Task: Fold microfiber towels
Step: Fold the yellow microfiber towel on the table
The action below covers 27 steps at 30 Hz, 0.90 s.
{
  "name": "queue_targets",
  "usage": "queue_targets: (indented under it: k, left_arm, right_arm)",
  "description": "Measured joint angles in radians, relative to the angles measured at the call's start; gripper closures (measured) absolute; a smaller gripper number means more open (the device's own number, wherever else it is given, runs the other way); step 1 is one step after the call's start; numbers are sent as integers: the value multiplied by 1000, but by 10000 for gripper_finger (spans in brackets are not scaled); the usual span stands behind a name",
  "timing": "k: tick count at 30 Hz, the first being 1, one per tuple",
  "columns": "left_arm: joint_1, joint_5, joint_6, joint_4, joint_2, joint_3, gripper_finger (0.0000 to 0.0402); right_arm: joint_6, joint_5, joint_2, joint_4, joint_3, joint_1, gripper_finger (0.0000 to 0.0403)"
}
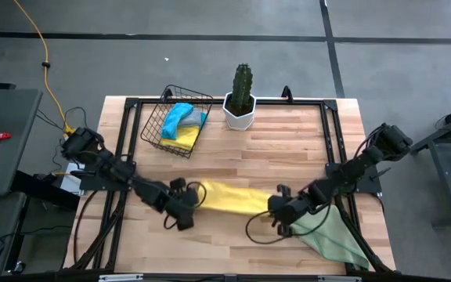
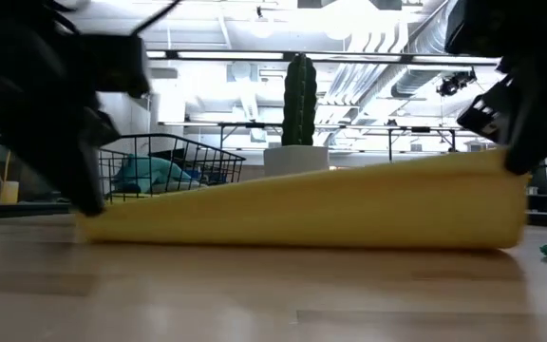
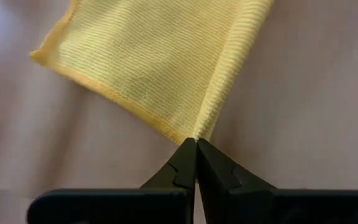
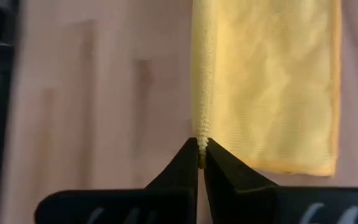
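A bright yellow towel (image 1: 237, 197), folded into a long strip, lies across the table's near middle between my two grippers. My left gripper (image 1: 200, 196) is shut on its left end, low at the table (image 2: 88, 214). My right gripper (image 1: 276, 205) is shut on its right end, held higher (image 2: 513, 161). A pale green towel (image 1: 333, 231) lies flat on the table under my right arm, at the near right. A turquoise blue towel (image 1: 180, 117) and another yellow towel (image 1: 188, 138) lie in the wire basket (image 1: 153, 125). My left gripper pinches between its two fingers the yellow towel's left corner (image 3: 196, 132), where the folded edge meets the hemmed edge. The fingers come from the table's left, slanting down. This end sits down at the table top (image 2: 98, 228). My right gripper pinches between its two fingers the end of the folded edge (image 4: 201, 138) at the towel's right corner. The fingers come from the table's right. This corner is lifted, and the towel slopes from it down to the table, its lower edge (image 2: 349, 242) resting on the wood.
The wire basket stands at the far left. A cactus in a white pot (image 1: 241, 98) stands at the far middle. A black frame (image 1: 327, 133) runs along the table's sides. Bare wood (image 1: 233, 243) lies in front of the yellow towel.
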Motion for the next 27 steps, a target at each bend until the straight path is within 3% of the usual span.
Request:
queue_targets:
  k: [5,9,15,23,27]
  left_arm:
    - [-72,39,-58,22,0,30,401]
    - [-74,-10,10,-3,-4,91,401]
    - [12,-28,136,-37,-7,135,401]
    - [124,-69,154,-94,-6,94,401]
    - [150,-66,152,-80,6,65,401]
  right_arm:
    - [27,-49,0,66,0,27,403]
    - [101,-13,0,44,0,19,403]
    - [165,53,0,-34,0,-4,403]
    - [259,181,0,-100,0,-13,403]
    - [273,187,6,-111,0,-13,403]
